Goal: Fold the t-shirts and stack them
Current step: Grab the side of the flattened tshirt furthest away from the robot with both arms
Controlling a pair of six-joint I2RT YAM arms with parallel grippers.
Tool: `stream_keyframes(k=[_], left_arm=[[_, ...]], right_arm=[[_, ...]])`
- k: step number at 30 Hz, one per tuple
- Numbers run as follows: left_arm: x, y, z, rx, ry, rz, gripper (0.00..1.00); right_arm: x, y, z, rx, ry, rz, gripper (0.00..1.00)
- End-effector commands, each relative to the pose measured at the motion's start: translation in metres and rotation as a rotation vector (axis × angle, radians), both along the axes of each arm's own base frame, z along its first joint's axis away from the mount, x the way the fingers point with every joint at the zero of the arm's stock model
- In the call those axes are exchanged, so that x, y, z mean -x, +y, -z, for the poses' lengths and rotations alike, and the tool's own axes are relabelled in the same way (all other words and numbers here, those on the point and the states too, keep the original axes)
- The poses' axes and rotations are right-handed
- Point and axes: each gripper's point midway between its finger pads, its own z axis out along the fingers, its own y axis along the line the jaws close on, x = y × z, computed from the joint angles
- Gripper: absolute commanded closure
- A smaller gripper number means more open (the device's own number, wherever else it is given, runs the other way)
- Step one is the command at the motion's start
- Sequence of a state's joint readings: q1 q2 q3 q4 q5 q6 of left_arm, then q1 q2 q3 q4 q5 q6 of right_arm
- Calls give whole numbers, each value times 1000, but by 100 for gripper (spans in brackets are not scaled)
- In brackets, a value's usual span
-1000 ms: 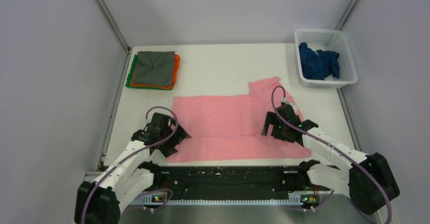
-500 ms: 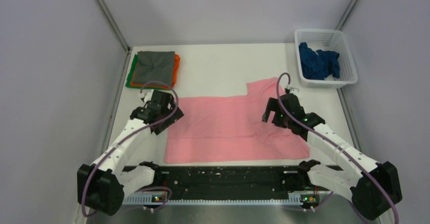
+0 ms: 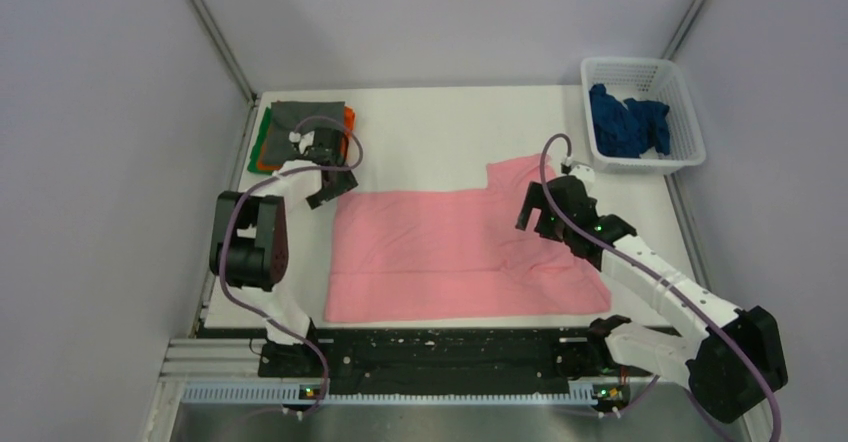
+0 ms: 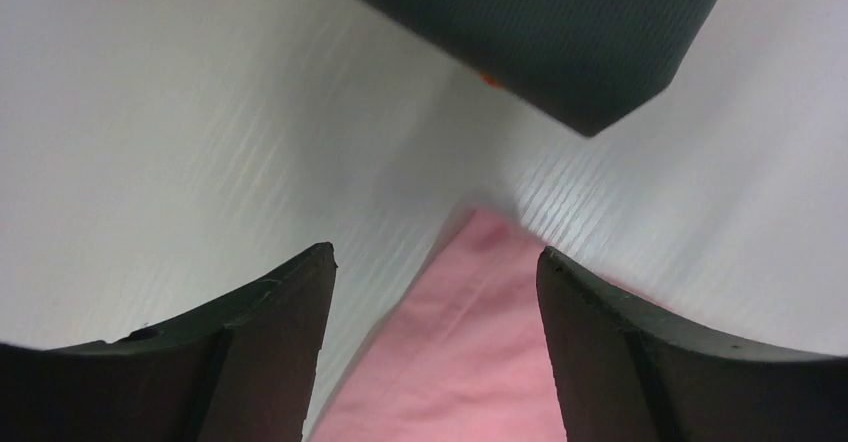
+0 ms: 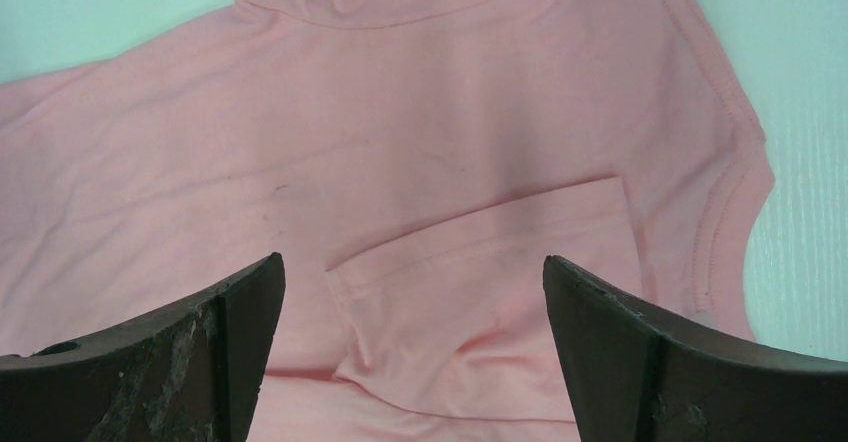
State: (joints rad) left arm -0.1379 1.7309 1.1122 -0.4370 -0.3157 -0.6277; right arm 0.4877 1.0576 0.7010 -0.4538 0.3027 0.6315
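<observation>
A white table top (image 3: 440, 132) lies boxed in by plain pale grey walls: a back panel (image 3: 450, 22), a left panel (image 3: 100, 162) and a right panel (image 3: 780, 162). A thin metal post (image 3: 212, 32) runs up each far corner. A black strip (image 3: 450, 347) and an aluminium rail (image 3: 400, 394) line the near edge. The light is soft and even.

The pink t-shirt (image 3: 450, 252) is plain light pink, and its stitching has the same pink. In the folded pile, the grey t-shirt (image 3: 295, 122) on top is dark grey, the orange t-shirt (image 3: 349, 120) shows only as a bright edge, and the green t-shirt (image 3: 258, 148) as a green edge; all are plain. The dark blue t-shirt (image 3: 625, 122) is also plain. The basket (image 3: 690, 134) is white with a mesh pattern. The table (image 3: 430, 132) is white, with fine parallel lines in the left wrist view. The left arm (image 3: 250, 242) and right arm (image 3: 655, 282) are white with black joints, and the cables (image 3: 541, 174) are purple. The left gripper (image 4: 432, 357) and right gripper (image 5: 415, 362) have black fingers (image 5: 180, 362), those of the right with pale scuff marks.
</observation>
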Motion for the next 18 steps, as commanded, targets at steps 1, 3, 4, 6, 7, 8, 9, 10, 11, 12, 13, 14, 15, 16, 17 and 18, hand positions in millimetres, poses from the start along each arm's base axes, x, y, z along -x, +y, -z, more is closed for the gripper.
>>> stream_keyframes(k=[1, 3, 4, 6, 7, 8, 9, 10, 11, 12, 13, 14, 15, 16, 17, 18], left_arm=[[-35, -3, -4, 15, -56, 30, 23], [-36, -6, -1, 25, -26, 31, 27], [-35, -5, 1, 23, -15, 30, 31], [-35, -2, 4, 7, -4, 21, 32], [-34, -2, 6, 7, 5, 19, 33], [-33, -3, 7, 11, 11, 20, 33], [-33, -5, 9, 21, 15, 23, 34], [-31, -6, 12, 27, 22, 25, 35], [-31, -7, 13, 30, 26, 25, 36], [-31, -7, 15, 31, 32, 26, 36], [-31, -7, 17, 31, 39, 26, 38], [-31, -8, 18, 35, 44, 24, 41], [-31, -9, 19, 41, 48, 27, 43], [-31, -11, 21, 49, 51, 30, 44], [-30, -12, 23, 53, 57, 30, 45], [-29, -12, 24, 55, 63, 28, 47]], right_arm=[[-9, 0, -5, 6, -37, -2, 1], [-9, 1, -3, 6, -34, -7, 1], [-9, 1, -2, 6, -33, -10, 1], [-9, 2, 0, 7, -29, -15, 1], [-8, 2, 0, 7, -28, -17, 1], [-8, 2, 1, 8, -28, -18, 1], [-8, 2, 1, 9, -27, -18, 1], [-8, 1, 2, 11, -25, -17, 1], [-8, 1, 2, 10, -26, -17, 1], [-7, 2, 2, 7, -26, -19, 2], [-7, 1, 1, 7, -27, -20, 2], [-7, 1, 1, 8, -29, -19, 2], [-7, 1, 0, 9, -32, -19, 2], [-7, 0, 0, 10, -33, -19, 2], [-7, 0, 0, 11, -34, -18, 2], [-7, 0, -1, 11, -37, -16, 2]])
